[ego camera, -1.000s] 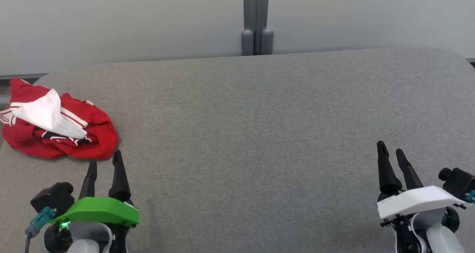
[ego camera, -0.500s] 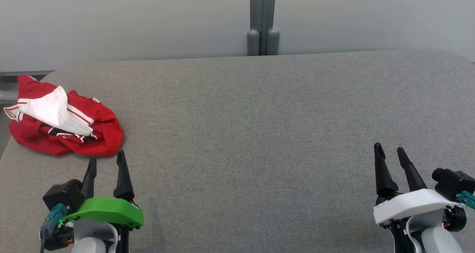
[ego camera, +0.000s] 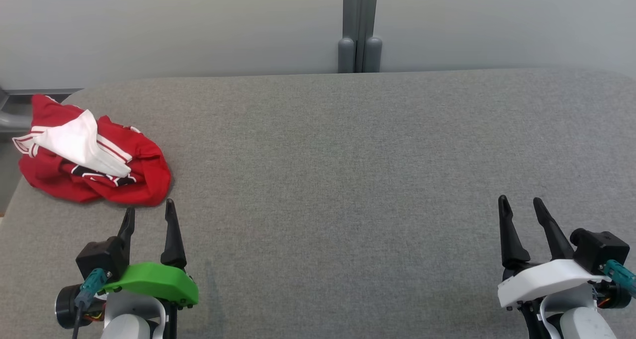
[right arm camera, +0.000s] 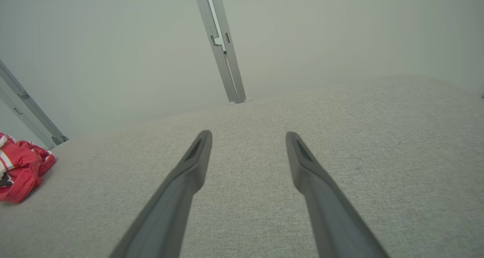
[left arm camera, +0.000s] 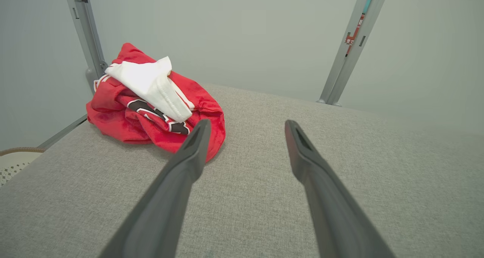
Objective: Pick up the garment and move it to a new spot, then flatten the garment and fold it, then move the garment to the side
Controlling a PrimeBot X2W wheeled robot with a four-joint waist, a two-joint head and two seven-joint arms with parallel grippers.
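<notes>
Garment (ego camera: pixel 94 155): a red jersey with white panels, white stripes and a little black lettering. It lies crumpled in a heap at the far left corner of the grey padded table (ego camera: pixel 348 155), and neither gripper holds it.

The left gripper (ego camera: pixel 150 207) has its two dark fingers spread wide with nothing between them. The tips point at the jersey's near edge and hang well above the table, short of it. In the head view a thin strip of grey cloth shows between the outer tip and the red fabric. In the left wrist view one finger's tip overlaps the jersey's hem, but does not touch it. Behind the fingers sits a green cover (ego camera: pixel 154 282), with a black wrist camera (ego camera: pixel 102 254) at its left.

The right gripper (ego camera: pixel 520 200) is also spread wide and empty. It sits over bare table at the near right, well apart from the jersey, which shows small at the left edge of the right wrist view. A white cover (ego camera: pixel 541 279) caps its wrist.

Beyond the table's far edge stands a pale wall (ego camera: pixel 198 26), split by an upright grey post (ego camera: pixel 360 26).
</notes>
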